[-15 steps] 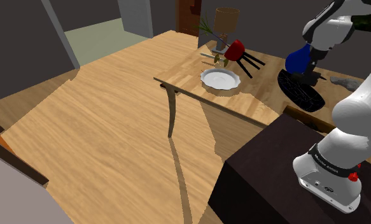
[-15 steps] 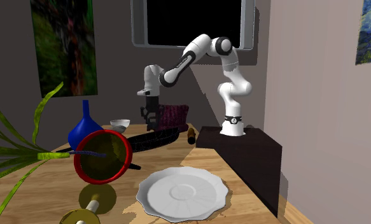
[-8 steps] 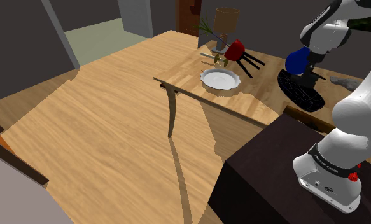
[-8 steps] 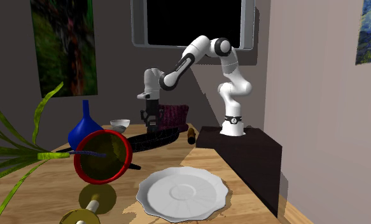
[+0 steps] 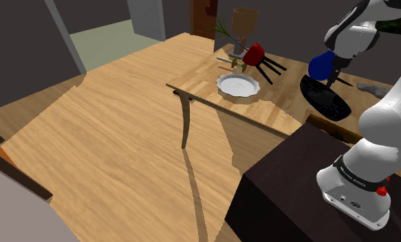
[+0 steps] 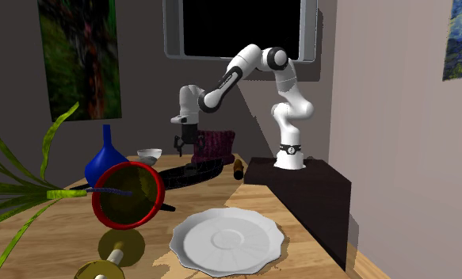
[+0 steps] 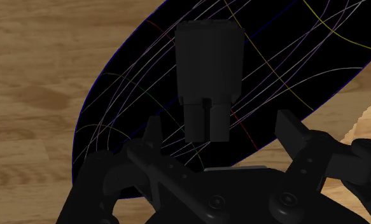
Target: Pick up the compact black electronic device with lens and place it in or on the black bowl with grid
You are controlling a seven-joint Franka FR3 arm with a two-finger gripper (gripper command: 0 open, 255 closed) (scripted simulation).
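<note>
1. Wrist view: the gripper has its two black fingers spread wide and clasps nothing. The compact black device lies between and beyond them, touched by neither.
2. The device rests on the black bowl, on the dark face with its thin coloured grid lines. It sits well inside the rim, near the middle. Whether it lies flat or stands on end I cannot tell.
3. What has changed: half a second ago the second exterior view had the hand lower, close over the bowl. Now it has risen a little and hangs at 12 o'clock from the bowl's far end. The shoulder view agrees, with the hand drawn up away from the bowl.
4. What that means: with the fingers apart and the hand lifting off, the release looks done. The device appears to have stayed put in the bowl, so I judge the placing complete or nearly so.
5. Setting, in the shoulder view: the bowl sits on the wooden table, at about 3 o'clock from the white plate. The blue vase is at 12 o'clock from the bowl.
6. What is likely left is to raise the arm clear without brushing the vase close by.
</note>
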